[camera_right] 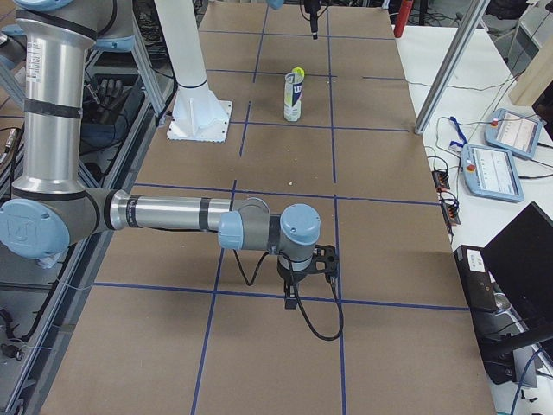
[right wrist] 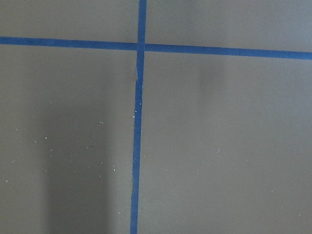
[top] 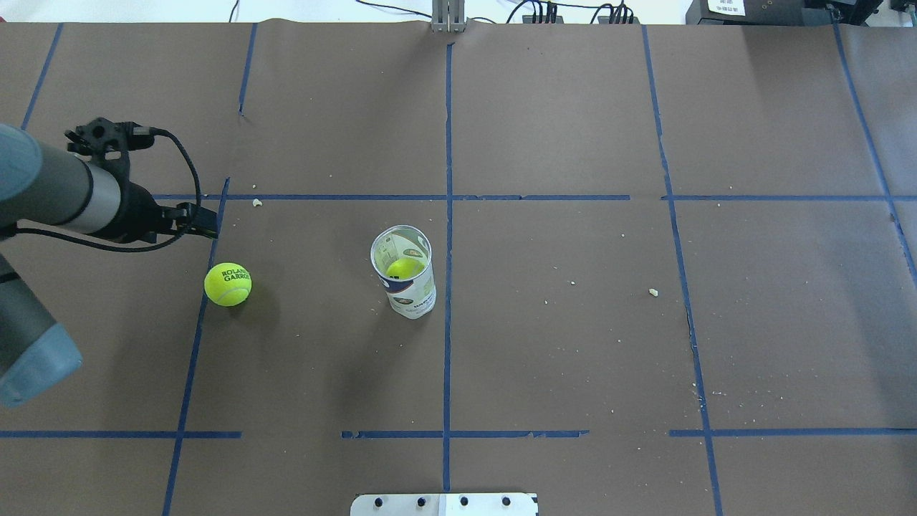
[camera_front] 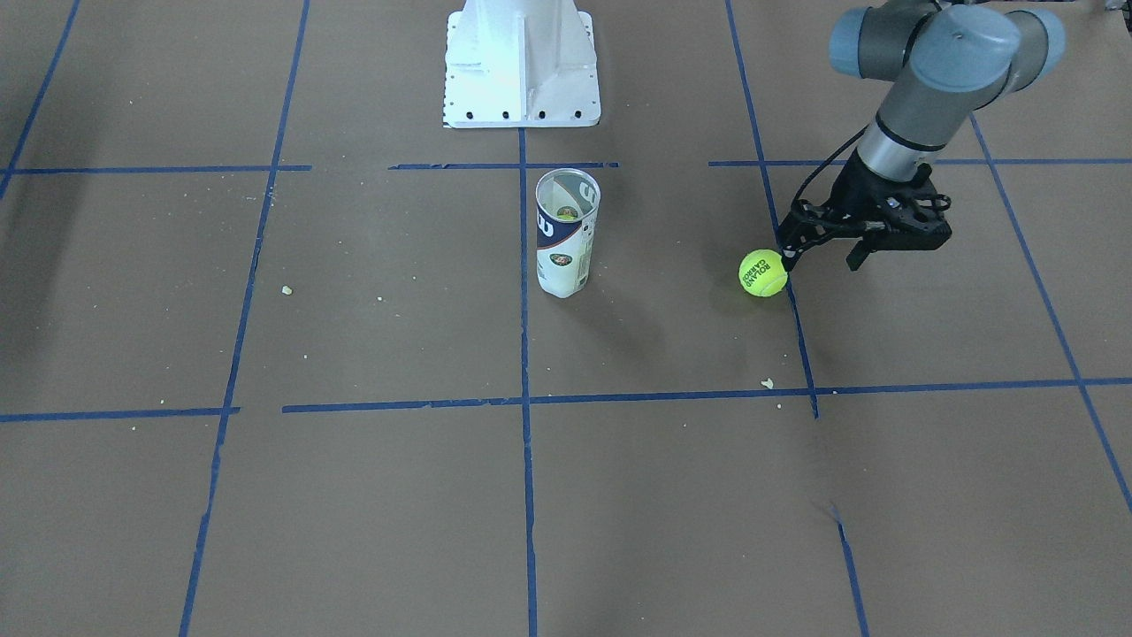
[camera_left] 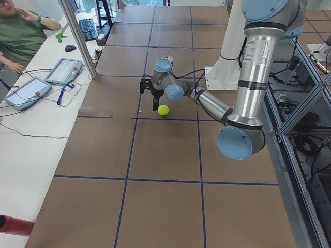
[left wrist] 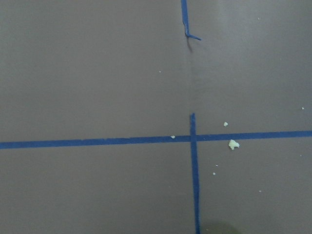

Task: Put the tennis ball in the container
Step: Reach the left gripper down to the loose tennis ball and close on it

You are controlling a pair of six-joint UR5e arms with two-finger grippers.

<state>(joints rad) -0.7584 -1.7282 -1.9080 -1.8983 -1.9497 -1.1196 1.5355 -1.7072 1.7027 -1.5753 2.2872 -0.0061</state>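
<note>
Showing the approach step, seemingly: left claw, wide and empty, just beside the bright yellow-green fuzzy tennis ball lying on the brown surface well apart from the upright clear plastic tube container; next, straddle the ball and close.

- The bright yellow-green fuzzy tennis ball lies on the brown paper-covered surface, on the robot's left side.
- The tall clear plastic tube container stands upright near the surface's middle, well apart from that ball.
- A second yellow-green ball sits inside the tube.
- The black two-finger left hand hangs just beside the loose ball, on the side away from the tube.
</note>
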